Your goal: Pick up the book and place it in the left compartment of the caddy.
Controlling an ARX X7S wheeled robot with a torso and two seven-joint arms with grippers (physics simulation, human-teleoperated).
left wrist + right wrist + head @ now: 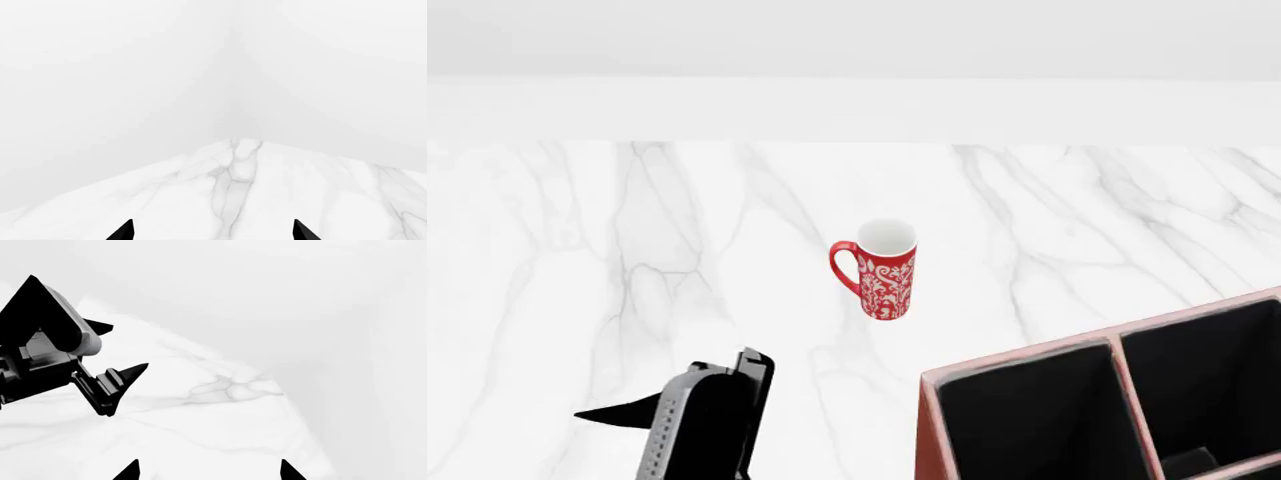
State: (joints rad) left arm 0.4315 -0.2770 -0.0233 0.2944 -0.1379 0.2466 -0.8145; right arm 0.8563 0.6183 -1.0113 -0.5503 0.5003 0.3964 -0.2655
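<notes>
From my head camera I look down on a white marble surface [627, 250] with grey veins, meeting a plain white wall at the far side. A red mug [882, 268] with a white floral pattern stands upright near the middle, its handle toward my left and its inside white. At the near right corner sits the caddy [932, 430], a reddish-brown box with pale worn edges and black lining; thin dividers split it into sections, and the frame cuts off its right and near parts. The left compartment [1034, 420] is the section nearest the mug, dark inside. The book does not appear in any view, so I cannot tell where it is.

My left gripper [213, 231] shows in the left wrist view as two black tips set wide apart over bare marble, so those jaws are released. My right gripper [209, 471] likewise shows two separated tips, jaws released, with my left arm [50, 355] nearby.
</notes>
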